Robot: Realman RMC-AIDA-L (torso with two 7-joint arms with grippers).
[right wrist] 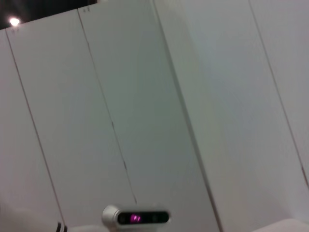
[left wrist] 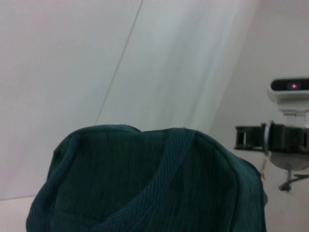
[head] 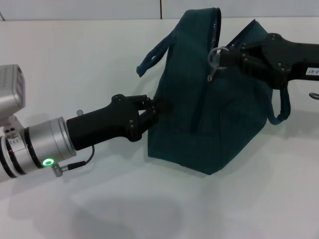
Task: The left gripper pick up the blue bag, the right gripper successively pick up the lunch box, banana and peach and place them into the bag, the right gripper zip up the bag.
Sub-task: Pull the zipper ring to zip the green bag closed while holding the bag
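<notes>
My left arm was matte black, angular plastic ending in the black two-fingered left gripper (head: 149, 110) with small screw heads on its knuckles. Behind it sat a silver cylindrical segment (head: 42, 144) with black rings, a glowing green ring light and a thin black cable looping beneath. My right arm was black too, its black two-fingered right gripper (head: 230, 56) studded with screws, and bore a small white label (head: 312, 72).

A: My head cam looks fwd and down on the blue bag (head: 209, 114).
B: L wrist cam sits close on that bag (left wrist: 145, 183). R wrist faces wall panels.
</notes>
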